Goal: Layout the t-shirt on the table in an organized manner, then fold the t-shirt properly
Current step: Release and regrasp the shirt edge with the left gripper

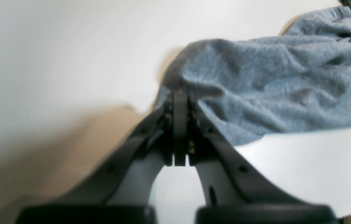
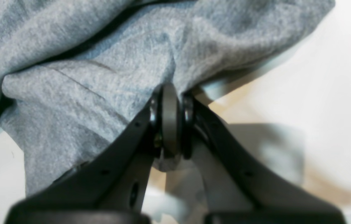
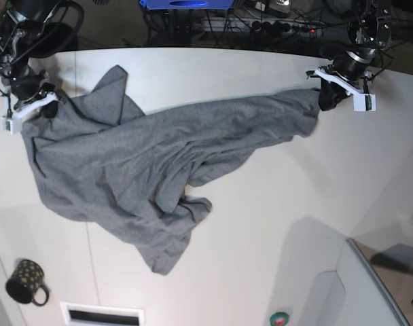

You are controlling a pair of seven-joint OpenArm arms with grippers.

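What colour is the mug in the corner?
Black with small light dots, seen best in the base view.

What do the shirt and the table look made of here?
Shirt: soft knit, likely cotton jersey, going by its heathered grey fuzzy surface and limp folds. Table: hard, smooth white top, perhaps laminate, with a faint sheen; the exact material can't be told.

free: bare table (image 3: pixel 261 224) centre-right and lower middle | obstacles: mug (image 3: pixel 24 281) lower left; t-shirt (image 3: pixel 138 170) across upper left-centre
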